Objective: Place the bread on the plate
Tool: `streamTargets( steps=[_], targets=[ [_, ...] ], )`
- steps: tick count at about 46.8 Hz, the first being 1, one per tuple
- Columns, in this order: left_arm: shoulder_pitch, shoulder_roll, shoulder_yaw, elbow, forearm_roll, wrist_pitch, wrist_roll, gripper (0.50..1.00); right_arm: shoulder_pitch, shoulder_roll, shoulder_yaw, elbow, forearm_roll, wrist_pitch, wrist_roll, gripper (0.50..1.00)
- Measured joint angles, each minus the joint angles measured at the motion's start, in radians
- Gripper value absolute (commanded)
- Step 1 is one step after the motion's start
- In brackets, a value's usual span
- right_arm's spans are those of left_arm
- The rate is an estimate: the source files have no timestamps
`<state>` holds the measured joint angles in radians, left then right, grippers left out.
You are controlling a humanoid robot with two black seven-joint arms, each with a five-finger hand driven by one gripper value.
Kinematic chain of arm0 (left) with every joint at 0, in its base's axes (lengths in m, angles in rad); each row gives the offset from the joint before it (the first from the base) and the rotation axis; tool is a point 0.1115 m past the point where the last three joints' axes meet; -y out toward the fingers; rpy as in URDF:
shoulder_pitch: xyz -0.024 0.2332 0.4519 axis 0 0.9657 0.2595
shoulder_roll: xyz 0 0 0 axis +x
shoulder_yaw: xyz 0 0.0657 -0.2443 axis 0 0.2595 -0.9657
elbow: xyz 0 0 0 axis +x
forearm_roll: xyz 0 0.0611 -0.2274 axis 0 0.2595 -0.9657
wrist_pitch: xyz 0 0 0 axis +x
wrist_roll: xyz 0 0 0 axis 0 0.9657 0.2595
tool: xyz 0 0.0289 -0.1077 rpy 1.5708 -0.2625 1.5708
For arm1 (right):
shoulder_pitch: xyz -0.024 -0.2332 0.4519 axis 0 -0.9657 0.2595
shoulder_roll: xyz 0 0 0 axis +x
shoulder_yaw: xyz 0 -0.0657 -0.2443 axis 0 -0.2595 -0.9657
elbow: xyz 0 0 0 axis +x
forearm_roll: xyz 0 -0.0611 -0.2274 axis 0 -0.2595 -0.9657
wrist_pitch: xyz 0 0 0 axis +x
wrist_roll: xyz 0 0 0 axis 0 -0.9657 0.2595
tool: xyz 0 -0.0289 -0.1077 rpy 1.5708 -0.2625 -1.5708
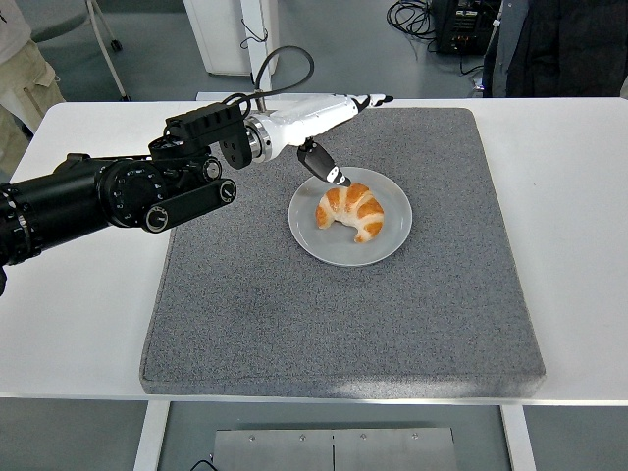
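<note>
A golden croissant lies on the grey round plate in the middle of the dark grey mat. My left hand, white with black fingertips, hovers above and behind the plate's left rim. Its fingers are stretched out flat and the thumb hangs down toward the plate. It holds nothing and is clear of the croissant. The black left arm comes in from the left edge. The right arm is out of view.
The mat covers most of the white table. A person's trouser leg shows at the top left. A white post, cables and dark equipment stand beyond the table's far edge.
</note>
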<state>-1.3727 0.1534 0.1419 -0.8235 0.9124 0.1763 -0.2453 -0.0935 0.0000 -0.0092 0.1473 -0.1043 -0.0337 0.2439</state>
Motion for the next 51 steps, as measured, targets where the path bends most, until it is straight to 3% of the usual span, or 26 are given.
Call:
streamTargets(
  steps=[12,27,46,51],
  targets=[
    [-0.038,0.035,-0.025,0.004,-0.099,-0.003,0.0,0.983,0.0,0.0,0.0,0.0,0.0,0.0,0.0,1.0],
    [-0.05,0.032,-0.099,0.056,-0.291,-0.05,0.007,0.983,0.0,0.0,0.0,0.0,0.0,0.0,0.0,1.0],
    [-0.002,0.032,-0.257,0.176,-0.599,-0.079,0.005,0.981,0.0,0.0,0.0,0.0,0.0,0.0,0.0,1.0],
    [0.03,0.035,-0.318,0.221,-0.679,-0.118,0.006,0.981,0.0,0.0,0.0,0.0,0.0,0.0,0.0,1.0]
  ],
)
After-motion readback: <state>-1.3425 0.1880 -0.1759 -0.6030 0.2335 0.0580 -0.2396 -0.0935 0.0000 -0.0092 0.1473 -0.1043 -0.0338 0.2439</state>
